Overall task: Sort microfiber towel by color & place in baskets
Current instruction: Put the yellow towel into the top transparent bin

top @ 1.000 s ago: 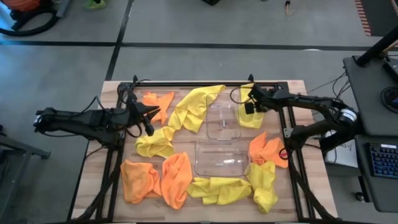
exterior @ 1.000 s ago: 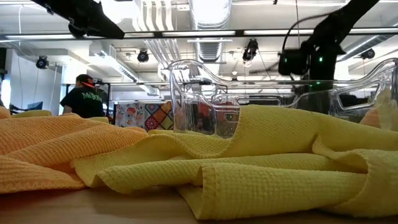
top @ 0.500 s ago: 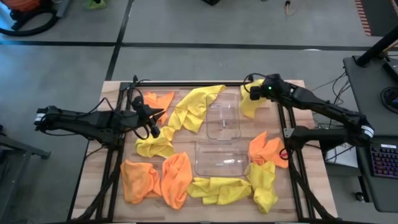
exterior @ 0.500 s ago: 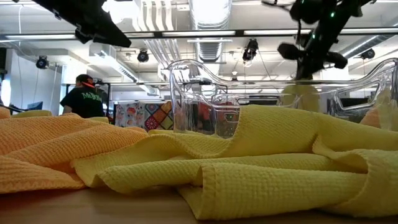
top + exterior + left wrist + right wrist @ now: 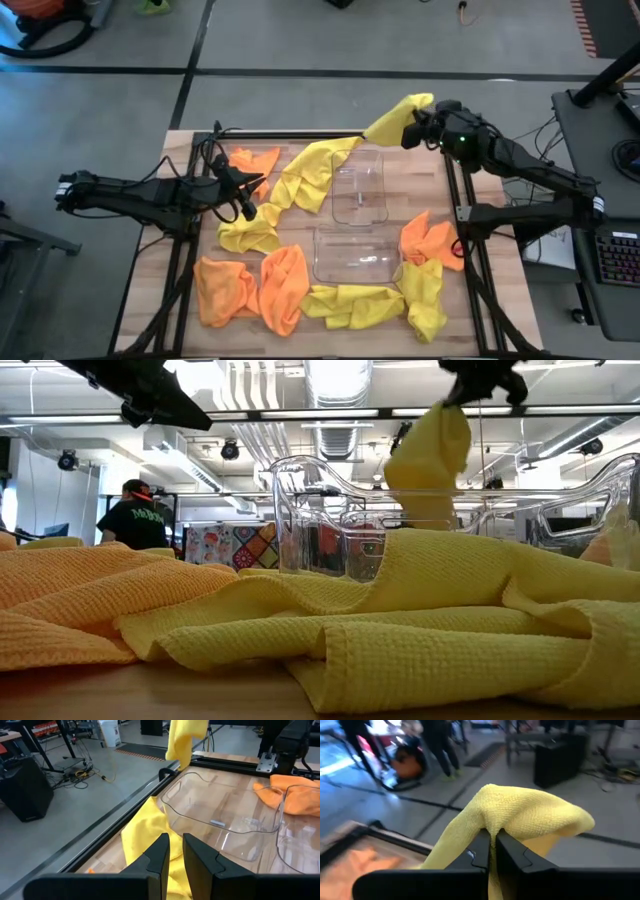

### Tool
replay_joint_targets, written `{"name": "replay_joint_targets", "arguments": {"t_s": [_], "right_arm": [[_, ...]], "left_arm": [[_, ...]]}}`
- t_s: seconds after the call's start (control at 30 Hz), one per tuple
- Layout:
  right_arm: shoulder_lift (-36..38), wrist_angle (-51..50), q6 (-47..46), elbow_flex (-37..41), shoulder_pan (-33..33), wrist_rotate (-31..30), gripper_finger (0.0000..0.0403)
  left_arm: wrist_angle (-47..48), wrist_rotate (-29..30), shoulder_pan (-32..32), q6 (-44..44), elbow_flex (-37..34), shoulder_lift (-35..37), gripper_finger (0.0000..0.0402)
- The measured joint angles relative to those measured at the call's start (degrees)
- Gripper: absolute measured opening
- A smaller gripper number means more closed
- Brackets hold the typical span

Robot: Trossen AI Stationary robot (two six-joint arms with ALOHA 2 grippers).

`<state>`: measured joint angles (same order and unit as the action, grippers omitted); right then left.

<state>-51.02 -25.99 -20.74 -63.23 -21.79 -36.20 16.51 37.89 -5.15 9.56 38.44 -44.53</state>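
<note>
nearest to us along the table's front edge we see a long yellow towel with another yellow towel at its right end, and two orange towels bunched at the front left. just behind them sits the near clear basket, with nothing in it that we can make out, an orange towel beside its right wall and a crumpled yellow towel off to its left. the left gripper hovers over that crumpled towel with its fingers narrowed to a slim gap and nothing between them. farther back stands the second clear basket, a large yellow towel draped at its left and a small orange towel by the back left corner. farthest off, at the back right, the right gripper is pinched tight on a yellow towel, lifted clear above the table's back rail.
</note>
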Motion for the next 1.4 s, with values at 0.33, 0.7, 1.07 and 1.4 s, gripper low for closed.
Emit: {"name": "replay_joint_targets", "arguments": {"t_s": [0.33,0.7,1.07,1.4], "right_arm": [[-3.6,1.0,5.2,-8.1,8.9,2.9,0.0012],[-7.3,-0.6,4.0,-8.8,14.0,6.7,0.0012],[-12.8,-8.9,-1.3,-8.6,14.0,6.6,0.0012],[-21.3,-10.6,-1.9,-8.6,14.0,8.7,0.0012]], "left_arm": [[-0.2,0.0,0.0,0.0,0.0,0.0,0.0038],[0.6,0.1,0.0,0.0,0.6,1.6,0.0038],[1.7,0.0,0.0,0.0,1.2,2.1,0.0038],[2.6,0.0,0.0,0.0,1.2,2.1,0.0038]]}}
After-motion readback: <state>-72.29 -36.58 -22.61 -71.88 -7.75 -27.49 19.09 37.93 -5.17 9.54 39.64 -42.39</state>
